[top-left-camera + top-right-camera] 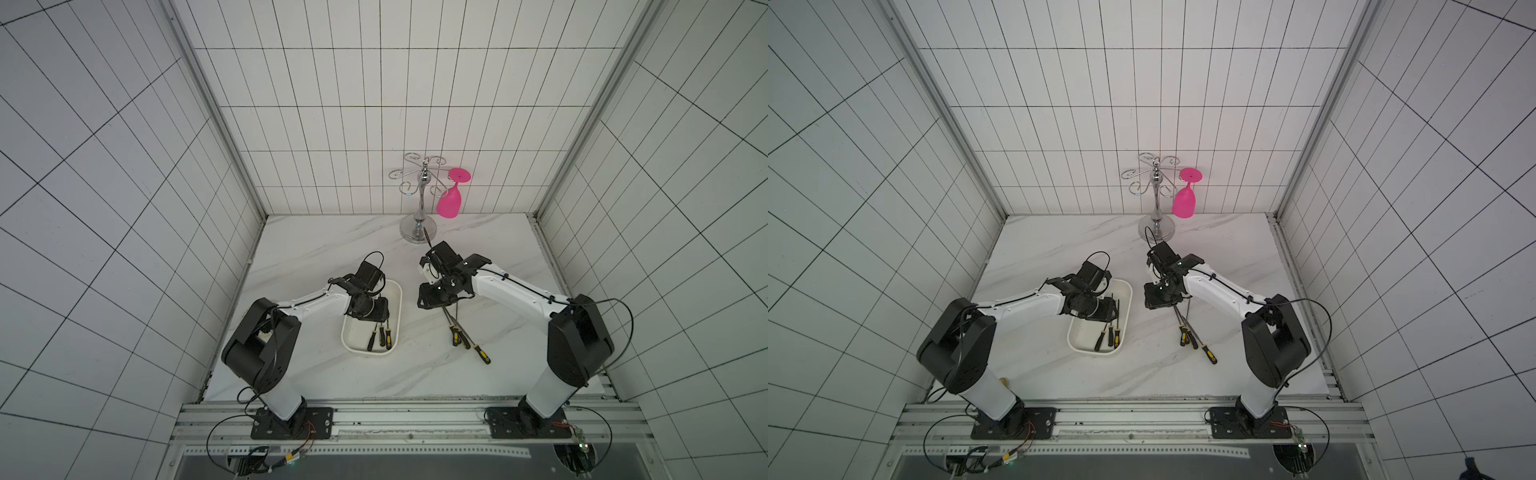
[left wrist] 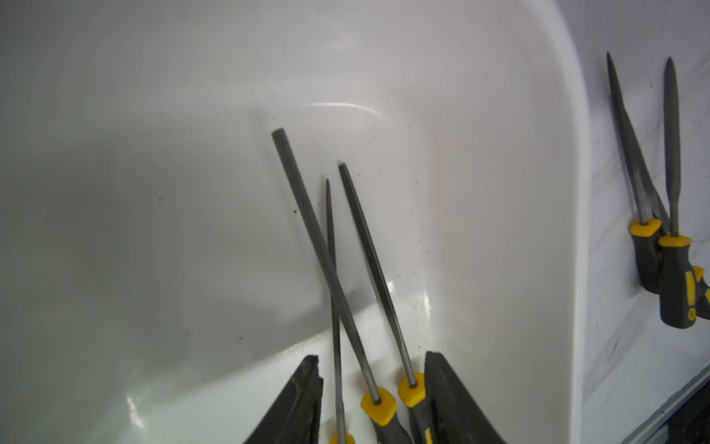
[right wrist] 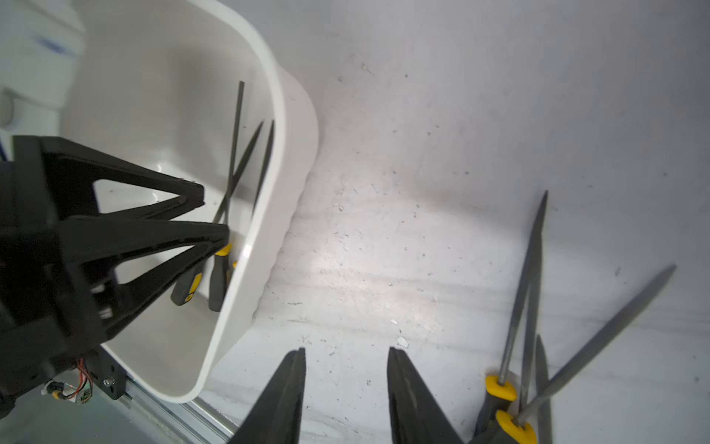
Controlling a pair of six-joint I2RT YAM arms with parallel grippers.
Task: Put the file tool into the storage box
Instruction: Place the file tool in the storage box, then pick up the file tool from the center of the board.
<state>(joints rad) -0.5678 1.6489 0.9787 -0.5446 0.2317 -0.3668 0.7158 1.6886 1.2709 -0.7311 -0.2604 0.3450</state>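
**A:** Start wide. How is the marble table [image 1: 316, 257] laid out?

**B:** In both top views the storage box [image 1: 358, 332] sits just toward 9 o'clock from the table's middle, its long side running 12 to 6. The loose files [image 1: 456, 332] lie crossed toward 4 o'clock, well apart from the box.

**A:** And the arms?

**B:** The left gripper [image 2: 371, 359] hangs low inside the box with its jaws spread, gripping nothing. Three files [image 2: 376, 273] lie on the box floor beneath and between its fingers, handles toward 6 o'clock. The right gripper [image 3: 347, 351] hovers over bare table, jaws apart and empty, with the loose files just beside it.

**A:** So what is the step?

**B:** I judge a drop is finished and the next pick is due. The left should rise straight up. Its fingers flank the yellow collars [image 2: 411, 390], and a sideways exit could drag a file against the wall.

**A:** And the right?

**B:** It should shift over the pile, choose one handle and close just behind the collar, not on the thin blade. The blades cross, so lifting a lower one would scatter the rest. Then it should carry the file lengthwise to the box.
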